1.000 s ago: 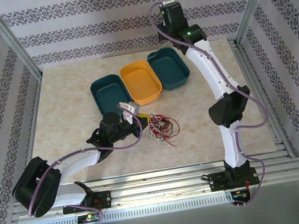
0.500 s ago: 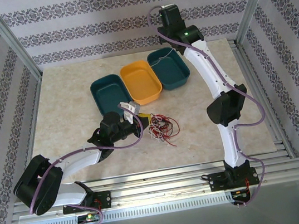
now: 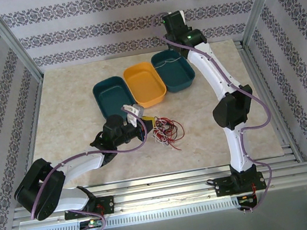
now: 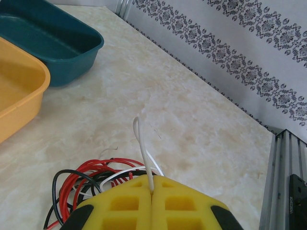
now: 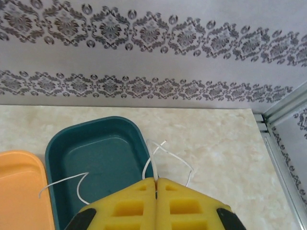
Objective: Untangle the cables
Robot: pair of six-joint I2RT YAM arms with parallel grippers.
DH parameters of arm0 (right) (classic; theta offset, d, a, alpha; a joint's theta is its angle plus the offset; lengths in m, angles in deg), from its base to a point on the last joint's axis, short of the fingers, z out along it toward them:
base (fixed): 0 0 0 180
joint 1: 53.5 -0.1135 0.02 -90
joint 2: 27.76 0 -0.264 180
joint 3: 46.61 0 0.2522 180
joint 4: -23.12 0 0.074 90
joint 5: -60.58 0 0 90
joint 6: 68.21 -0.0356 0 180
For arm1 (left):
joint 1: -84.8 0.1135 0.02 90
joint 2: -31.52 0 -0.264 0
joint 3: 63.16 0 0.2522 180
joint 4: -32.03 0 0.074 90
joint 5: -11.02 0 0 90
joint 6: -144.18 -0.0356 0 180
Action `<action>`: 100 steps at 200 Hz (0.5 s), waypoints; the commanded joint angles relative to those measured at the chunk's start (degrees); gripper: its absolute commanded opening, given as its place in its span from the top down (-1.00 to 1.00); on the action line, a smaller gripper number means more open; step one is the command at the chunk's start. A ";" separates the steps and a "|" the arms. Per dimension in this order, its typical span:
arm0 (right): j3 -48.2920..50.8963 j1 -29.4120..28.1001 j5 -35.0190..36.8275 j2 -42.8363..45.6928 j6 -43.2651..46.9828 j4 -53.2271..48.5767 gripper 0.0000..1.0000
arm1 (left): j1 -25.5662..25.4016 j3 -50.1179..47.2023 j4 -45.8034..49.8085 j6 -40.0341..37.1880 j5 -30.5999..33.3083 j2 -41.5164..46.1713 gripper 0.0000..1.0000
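As you scan the desk [image 3: 66, 110] left to right, three trays sit in a close row: left teal tray [image 3: 113, 95], orange tray [image 3: 145, 84], right teal tray [image 3: 174, 69]. Left teal and orange show bare floors. The right teal tray has a thin white cable [image 5: 62, 184] hanging over it; can't tell whether it touches the tray floor. The tangle of cables [image 3: 166, 130], red, black and white, lies on the desk on the near side of the trays, just right of the left end effector [image 3: 147, 121]. Left wrist view: left end effector pads fully closed, pinching a white strand [image 4: 144, 153] that pokes up out of the seam between them; the rest of the tangle sits right against the pads, mostly on the picture's left. The right end effector [image 5: 156, 184] is up over the right teal tray by the back wall [image 5: 153, 57], well apart from the tangle. Right wrist view: pads closed as well, nipping the white cable at the seam; one part loops out over the desk right of the tray, the other trails left across the tray toward the orange tray.
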 commanded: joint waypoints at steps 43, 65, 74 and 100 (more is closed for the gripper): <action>2.91 1.16 6.30 2.69 -5.84 -2.77 1.00 | 0.63 -0.83 -2.73 1.27 -0.21 0.16 1.00; 5.21 1.89 6.72 3.85 -7.82 -2.76 1.00 | 0.63 -1.27 -2.52 1.19 -0.05 0.64 1.00; 6.08 1.97 7.06 4.36 -8.48 -2.76 1.00 | 0.63 -1.31 -2.51 1.18 0.04 0.82 1.00; 8.43 2.44 5.36 5.20 -9.39 -1.78 1.00 | 0.63 -1.45 -2.68 1.03 0.25 0.83 1.00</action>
